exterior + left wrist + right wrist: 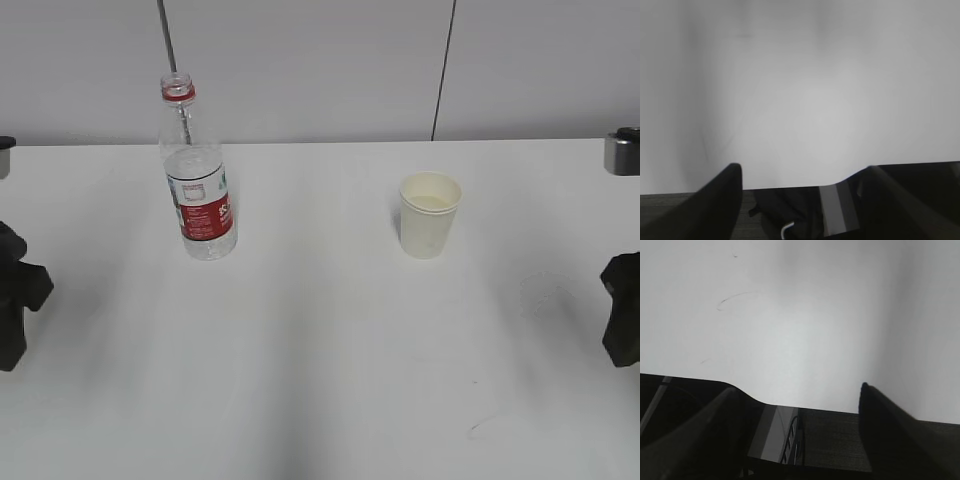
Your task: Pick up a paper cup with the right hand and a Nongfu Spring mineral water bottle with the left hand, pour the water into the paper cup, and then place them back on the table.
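The Nongfu Spring mineral water bottle [198, 170] stands upright and uncapped on the table [320, 360], at the back left. The paper cup [429, 214] stands upright right of the middle, well apart from the bottle. The left hand's arm [16, 295] shows only at the left edge and the right hand's arm [622, 315] only at the right edge, both far from the two objects. My left gripper [803, 170] is open and empty over the table's front edge. My right gripper [799, 388] is open and empty too. Neither wrist view shows the bottle or the cup.
A grey wall with a dark vertical seam [444, 60] rises behind the table. Below the table's near edge both wrist views show dark floor [840, 435]. A faint curved scratch [732, 299] marks the tabletop near the right gripper.
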Controlling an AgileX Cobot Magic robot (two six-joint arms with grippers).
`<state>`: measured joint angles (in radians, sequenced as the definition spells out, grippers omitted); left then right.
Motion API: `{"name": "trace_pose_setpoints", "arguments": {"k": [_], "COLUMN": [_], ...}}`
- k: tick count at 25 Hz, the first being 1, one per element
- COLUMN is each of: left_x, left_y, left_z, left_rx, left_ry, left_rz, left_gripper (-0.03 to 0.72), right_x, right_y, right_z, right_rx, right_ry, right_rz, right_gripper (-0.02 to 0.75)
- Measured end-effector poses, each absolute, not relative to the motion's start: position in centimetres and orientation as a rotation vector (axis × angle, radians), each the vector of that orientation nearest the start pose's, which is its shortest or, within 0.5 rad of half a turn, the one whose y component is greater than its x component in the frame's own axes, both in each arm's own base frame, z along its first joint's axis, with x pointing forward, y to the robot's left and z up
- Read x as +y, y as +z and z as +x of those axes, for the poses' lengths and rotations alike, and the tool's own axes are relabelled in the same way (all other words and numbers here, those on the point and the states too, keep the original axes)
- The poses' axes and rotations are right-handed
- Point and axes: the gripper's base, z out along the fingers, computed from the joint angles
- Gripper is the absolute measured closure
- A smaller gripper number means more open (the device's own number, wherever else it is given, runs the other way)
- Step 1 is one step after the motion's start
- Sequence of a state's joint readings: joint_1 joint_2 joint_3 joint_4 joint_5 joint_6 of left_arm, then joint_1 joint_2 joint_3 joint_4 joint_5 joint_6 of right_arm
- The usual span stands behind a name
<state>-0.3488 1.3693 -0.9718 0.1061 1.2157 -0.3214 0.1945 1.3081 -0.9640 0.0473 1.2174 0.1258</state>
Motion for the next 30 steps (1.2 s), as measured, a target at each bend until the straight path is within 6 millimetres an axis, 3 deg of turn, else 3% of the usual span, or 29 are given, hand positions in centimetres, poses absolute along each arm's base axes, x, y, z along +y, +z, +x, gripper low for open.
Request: {"name": "trace_pose_setpoints", "arguments": {"k": [12,17,22,30], "left_x": [-7.5,-7.6,-6.5,-3.6], "left_y": [26.1,27.4,29.1,30.6], "left_z": [21.8,20.9,18.2,12.9], "left_rx": [3.081,3.042,2.952,2.779], "left_ry": [0.048,-0.035,-0.057,0.009], "left_rz": [0.065,0.060,0.068,0.085], "left_gripper": [0.231,0.267,0.281,0.316], "right_x": [4.8,5.3,5.3,4.4], "right_y": [27.3,27.5,28.9,30.5], "right_z": [21.6,21.3,20.3,16.7], "right_rx": [3.052,3.046,2.981,2.872], "right_ry": [0.107,0.209,0.249,0.235], "right_rz": [-0.082,-0.106,-0.136,-0.170], "right_gripper": [0.186,0.188,0.199,0.200]}}
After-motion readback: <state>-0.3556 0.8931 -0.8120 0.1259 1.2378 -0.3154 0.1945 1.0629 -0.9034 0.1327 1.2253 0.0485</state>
